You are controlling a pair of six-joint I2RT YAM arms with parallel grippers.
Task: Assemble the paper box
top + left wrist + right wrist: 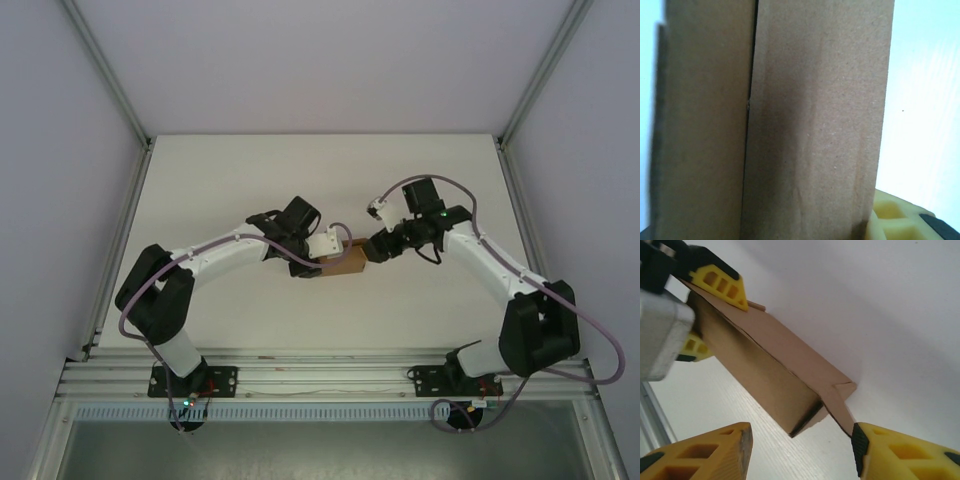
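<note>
The left gripper (pixel 707 315) is pinching one end of the box (pixel 770 370) at mid-table (pixel 250 180), its fingers (pixel 722 282) partly closed on the cardboard. The right gripper (pixel 800 434) is standing open astride the other end, one finger (pixel 890 452) touching a flap (pixel 840 400), as its wrist view is showing. The left wrist view is showing a seam (pixel 747 125).

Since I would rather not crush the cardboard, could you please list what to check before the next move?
1. Left tool clamped on the box: ok.
2. Near end of the box lies between the fingers of the right tool: ok.
3. Right tool gripping the box: not ok, its jaws stand wide.
4. End flap tucked in: not ok, it sticks out.
5. Box lifted off the table: cannot tell.
</note>
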